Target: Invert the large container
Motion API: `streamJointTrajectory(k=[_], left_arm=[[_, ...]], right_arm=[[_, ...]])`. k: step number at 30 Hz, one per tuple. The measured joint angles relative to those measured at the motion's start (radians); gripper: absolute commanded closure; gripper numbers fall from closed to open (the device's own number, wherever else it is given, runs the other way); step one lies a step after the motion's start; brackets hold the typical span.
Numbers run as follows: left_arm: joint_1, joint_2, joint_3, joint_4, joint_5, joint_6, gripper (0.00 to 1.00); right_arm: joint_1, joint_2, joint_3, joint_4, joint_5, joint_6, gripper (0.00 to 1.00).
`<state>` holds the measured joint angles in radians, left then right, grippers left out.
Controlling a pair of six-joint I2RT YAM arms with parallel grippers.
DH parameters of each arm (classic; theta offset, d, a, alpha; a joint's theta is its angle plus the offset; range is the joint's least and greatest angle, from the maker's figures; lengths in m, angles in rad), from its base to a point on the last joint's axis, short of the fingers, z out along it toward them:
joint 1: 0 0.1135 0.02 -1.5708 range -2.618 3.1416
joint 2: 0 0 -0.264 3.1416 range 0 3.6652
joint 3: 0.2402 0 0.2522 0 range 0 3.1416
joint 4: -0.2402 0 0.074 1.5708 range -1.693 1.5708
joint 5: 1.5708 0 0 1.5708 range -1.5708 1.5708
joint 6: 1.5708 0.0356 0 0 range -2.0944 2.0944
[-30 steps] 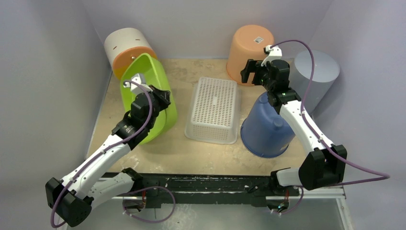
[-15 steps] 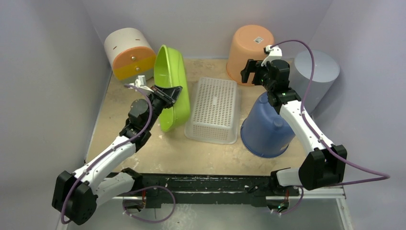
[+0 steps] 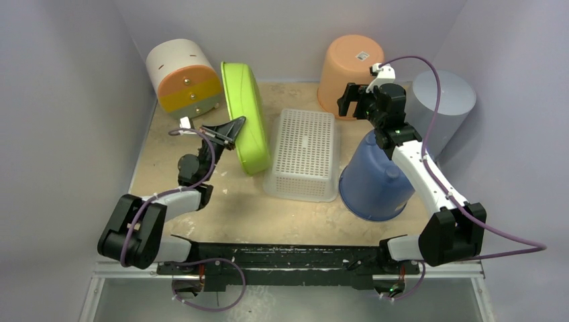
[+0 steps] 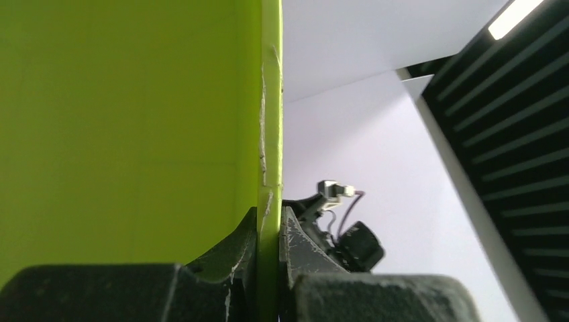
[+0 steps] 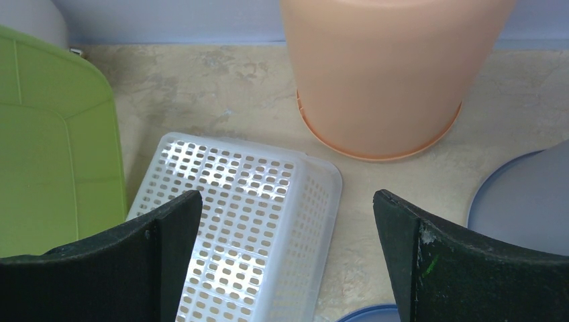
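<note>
Your left pincer [image 3: 231,127] is pinching the rim of the lime-green rectangular plastic tub [image 3: 243,100], and in the left wrist view both pads are pressing flat against that thin green edge. The tub is standing up on one long side on the beige surface [image 3: 228,201], between the cream-and-orange drum-shaped container [image 3: 181,74] and the white perforated plastic basket [image 3: 305,151]. Its near corner is sitting just beside the basket, though you cannot tell whether they are touching.

The tub's long axis is running from the back wall toward you, and the held rim is on its left side, facing your left arm. That arm is much the nearer, so it is probably the one finishing the turn. The tub looks to be roughly halfway over. Whichever way it is going down, the basket is crowding its right side.

Your right pincer [image 3: 349,100] is spread wide and holding nothing, hanging above the basket's far end, near the upturned orange plastic bucket [image 3: 349,64].
</note>
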<state>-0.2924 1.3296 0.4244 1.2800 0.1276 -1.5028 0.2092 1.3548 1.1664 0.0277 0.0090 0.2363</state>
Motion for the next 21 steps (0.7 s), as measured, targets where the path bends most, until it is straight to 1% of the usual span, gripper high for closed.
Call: streamJointTrajectory(k=[3,6,9,11,13,15,19,21], left_arm=[[0.000,0.034,-0.057,0.132,0.006,-0.106,1.00],[0.005,0.036,-0.107,0.202,-0.003,-0.177,1.00],[0.006,0.003,-0.151,0.205,-0.013,-0.219,1.00],[0.016,-0.052,-0.185,0.169,-0.016,-0.233,1.00],[0.030,-0.123,-0.217,0.100,-0.019,-0.237,1.00],[0.048,-0.214,-0.233,-0.017,-0.032,-0.220,1.00],[0.079,-0.424,-0.223,-0.358,-0.078,-0.122,1.00],[0.091,-0.496,-0.187,-0.532,-0.107,-0.064,1.00]], right_arm=[[0.000,0.000,0.000,0.000,0.000,0.000,0.00],[0.000,0.000,0.000,0.000,0.000,0.001,0.00],[0.000,0.000,0.000,0.000,0.005,0.001,0.00],[0.000,0.000,0.000,0.000,0.008,0.001,0.00],[0.000,0.000,0.000,0.001,0.008,0.001,0.00],[0.000,0.000,0.000,0.001,0.008,0.001,0.00],[0.000,0.000,0.000,0.001,0.008,0.001,0.00],[0.000,0.000,0.000,0.001,0.008,0.000,0.00]])
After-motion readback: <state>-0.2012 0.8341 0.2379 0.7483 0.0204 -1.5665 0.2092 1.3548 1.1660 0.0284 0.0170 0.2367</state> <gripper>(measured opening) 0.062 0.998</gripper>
